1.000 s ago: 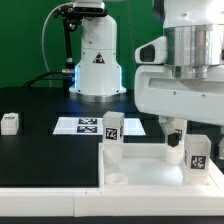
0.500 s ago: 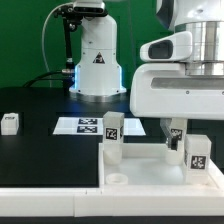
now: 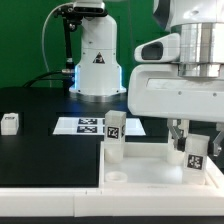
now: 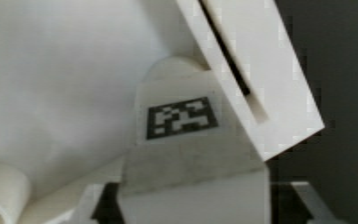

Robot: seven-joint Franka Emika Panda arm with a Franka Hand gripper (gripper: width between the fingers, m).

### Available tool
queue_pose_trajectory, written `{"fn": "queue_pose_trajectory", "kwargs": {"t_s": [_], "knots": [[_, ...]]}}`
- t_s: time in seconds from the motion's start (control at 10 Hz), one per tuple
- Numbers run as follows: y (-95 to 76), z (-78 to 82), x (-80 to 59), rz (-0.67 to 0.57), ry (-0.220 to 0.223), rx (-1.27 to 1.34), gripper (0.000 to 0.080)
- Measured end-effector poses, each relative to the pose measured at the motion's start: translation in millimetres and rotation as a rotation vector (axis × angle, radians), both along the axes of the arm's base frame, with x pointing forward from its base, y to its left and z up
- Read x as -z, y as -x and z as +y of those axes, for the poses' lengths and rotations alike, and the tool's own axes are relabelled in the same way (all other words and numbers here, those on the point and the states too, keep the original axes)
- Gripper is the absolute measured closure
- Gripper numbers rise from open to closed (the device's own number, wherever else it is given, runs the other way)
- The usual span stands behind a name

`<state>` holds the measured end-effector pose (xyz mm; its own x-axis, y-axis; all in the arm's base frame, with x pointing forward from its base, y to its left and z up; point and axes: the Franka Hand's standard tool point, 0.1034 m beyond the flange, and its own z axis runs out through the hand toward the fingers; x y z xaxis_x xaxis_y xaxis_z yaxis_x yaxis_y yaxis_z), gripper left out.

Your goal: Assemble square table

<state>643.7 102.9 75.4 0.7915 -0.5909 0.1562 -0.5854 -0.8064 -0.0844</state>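
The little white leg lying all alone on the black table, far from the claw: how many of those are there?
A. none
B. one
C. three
B: just one loose leg lies by itself on the black table, at the exterior view's left, while the other legs stand on the square tabletop.

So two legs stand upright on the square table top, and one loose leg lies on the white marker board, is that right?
Not quite. In the exterior view the loose leg lies on the black table, far from the marker board. Two legs do stand on the square table top.
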Motion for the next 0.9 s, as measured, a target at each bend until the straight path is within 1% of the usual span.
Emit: {"fn": "queue_pose_trajectory", "kwargs": {"t_s": [0.1, 0.2, 0.6, 0.7, 0.8, 0.9], "knots": [[1.4, -6.6, -0.1, 0.009, 0.005, 0.053, 0.0495], [1.5, -8.9, 0.5, 0.009, 0.009, 0.053, 0.0495], [1.4, -10.6, 0.6, 0.009, 0.009, 0.054, 0.0495], [0.9, -9.6, -1.8, 0.010, 0.010, 0.041, 0.0495], [-2.2, -5.1, -17.3, 0.003, 0.000, 0.014, 0.0421], [-2.9, -6.6, -34.0, 0.019, -0.014, 0.018, 0.0241]]}}
